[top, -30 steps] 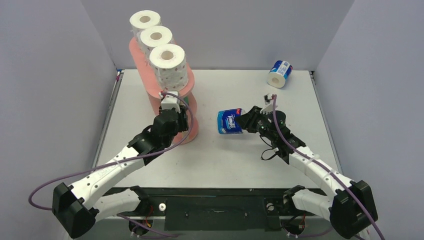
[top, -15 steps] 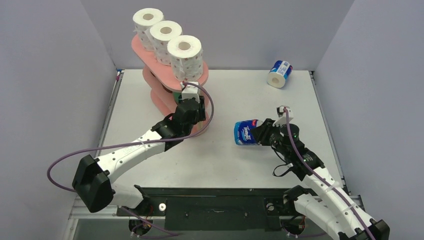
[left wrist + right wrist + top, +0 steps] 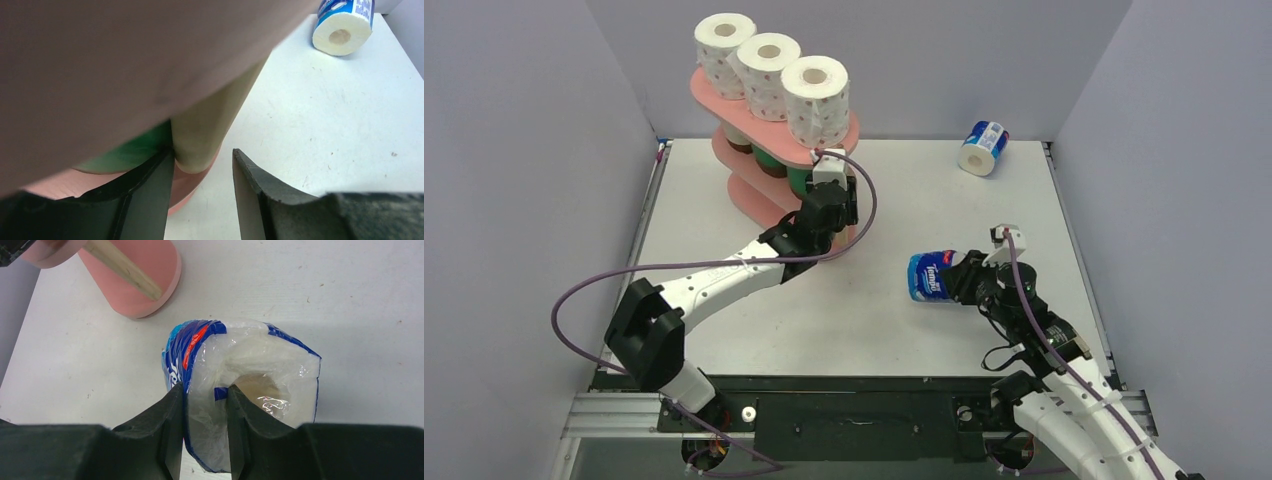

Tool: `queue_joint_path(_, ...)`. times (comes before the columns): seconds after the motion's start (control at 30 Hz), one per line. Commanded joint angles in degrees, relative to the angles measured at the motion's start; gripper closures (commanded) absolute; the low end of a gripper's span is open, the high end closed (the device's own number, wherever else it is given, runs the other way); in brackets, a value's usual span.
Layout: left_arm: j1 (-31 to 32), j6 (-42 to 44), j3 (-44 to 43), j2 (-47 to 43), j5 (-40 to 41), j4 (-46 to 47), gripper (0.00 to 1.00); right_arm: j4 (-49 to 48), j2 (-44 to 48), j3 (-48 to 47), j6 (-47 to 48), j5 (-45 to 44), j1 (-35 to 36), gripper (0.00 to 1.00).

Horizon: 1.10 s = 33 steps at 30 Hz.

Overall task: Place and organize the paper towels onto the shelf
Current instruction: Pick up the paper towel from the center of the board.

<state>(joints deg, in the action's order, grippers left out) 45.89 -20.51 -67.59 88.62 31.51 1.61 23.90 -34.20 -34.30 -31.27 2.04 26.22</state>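
1. Currently, the left fingers [image 3: 161,172] stand partly spread astride a pale wooden post [image 3: 200,130] of the shelf [image 3: 744,190], under its top board. One finger touches the post; the other shows a gap to it.
2. The right fingers [image 3: 174,407] pinch the wall of a blue-white wrapped roll [image 3: 240,355] held on its side, one finger inside the core and the other outside on the wrapper. Whether that roll rests on the bench [image 3: 904,190] cannot be told.
3. The shelf stands at the far left of the bench. Three red-dotted white rolls [image 3: 769,70] sit upright in a row on its top tier. Green-wrapped rolls [image 3: 772,160] sit on the middle tier, one just beside the post.
4. A second blue-white roll [image 3: 982,147] lies on its side at the far right corner, well apart from both arms.
5. The bench is white with faint specks. Pale grey walls [image 3: 524,150] enclose it on three sides.
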Motion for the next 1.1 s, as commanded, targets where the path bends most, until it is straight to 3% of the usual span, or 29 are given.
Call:
queue_joint_path(0.0,-0.78,-6.59,-2.86,6.15,-4.52,1.94,0.57,-0.87,2.01,-0.83,0.72,-1.86,-0.37,0.94)
queue_joint_path(0.37,-0.59,-5.73,-6.3,9.49,-2.9,1.58,0.54,1.99,3.47,-2.04,2.74,-4.33,-0.38,0.94)
queue_joint_path(0.7,-0.08,-5.58,3.83,-3.86,-3.44,-1.09,0.2,1.67,2.73,-2.47,3.13,-5.23,-0.33,0.92)
queue_joint_path(0.97,1.53,-6.11,10.79,-19.05,-3.43,-10.75,0.14,-1.18,0.75,-3.67,2.36,-4.13,0.46,0.91)
queue_joint_path(1.07,1.7,-8.8,16.28,-28.17,-1.6,-15.02,0.14,-2.88,-3.21,-5.91,2.53,-7.61,6.21,0.91)
